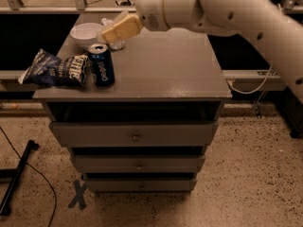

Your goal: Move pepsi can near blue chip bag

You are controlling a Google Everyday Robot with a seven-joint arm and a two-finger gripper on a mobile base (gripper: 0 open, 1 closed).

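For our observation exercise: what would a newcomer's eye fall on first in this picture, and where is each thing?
The big white robot arm sweeps in from the upper right, its gripper hanging above the back left of the grey drawer cabinet. Below and in front of it, the pepsi can stands upright near the front left edge, right beside the blue chip bag, with a white bowl behind them.

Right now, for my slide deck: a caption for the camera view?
Pepsi can upright beside chip bag on cabinet; gripper hovers above it.
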